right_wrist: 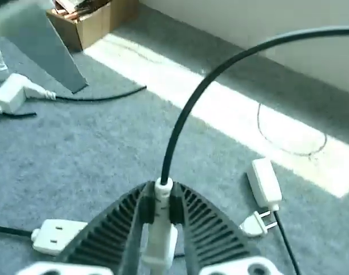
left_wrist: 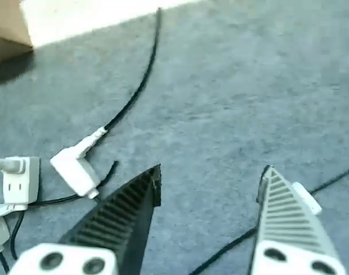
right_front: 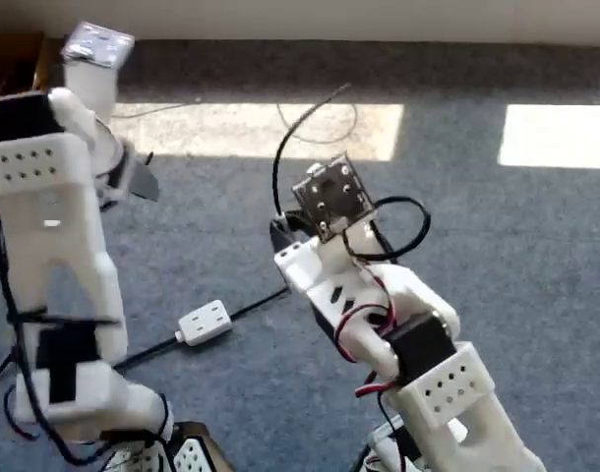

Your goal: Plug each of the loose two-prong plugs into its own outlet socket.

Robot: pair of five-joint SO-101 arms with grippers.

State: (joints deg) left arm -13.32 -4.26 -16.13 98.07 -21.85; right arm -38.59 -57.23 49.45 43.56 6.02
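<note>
**Right gripper** [right_wrist: 161, 193]: closed on a white plug [right_wrist: 158, 240], with 1 black finger on each side of the plug body. The plug's black cord [right_wrist: 189, 109] rises from between the fingertips and arcs away above the floor.

**Outlet socket** [right_wrist: 55, 235]: lies flat on the grey carpet [right_front: 497, 256], near the right gripper and apart from the held plug. In the high view it sits between the 2 arms, with a dark lead running off each end.

**Left gripper** [left_wrist: 211, 172]: open, with the jaws spread wide and nothing between them. It hangs over bare carpet.

**Angled plug** [left_wrist: 74, 170]: white and seated in an outlet block on the carpet, near the left gripper's dark finger. Its cord runs off toward the sunlit strip. A second outlet block [left_wrist: 17, 182] lies just beside it. Whether anything is seated in that block cannot be told.

**Surroundings and obstructions:**
- 1 loose two-prong plug [right_wrist: 257, 223] lies on the carpet, just beside a white adapter block [right_wrist: 263, 182]. Both are on the far side of the right gripper from the outlet socket.
- A thin cable loop [right_wrist: 294, 137] lies in the sunlit strip.
- A cardboard box [right_wrist: 88, 20] stands by the wall.
</note>
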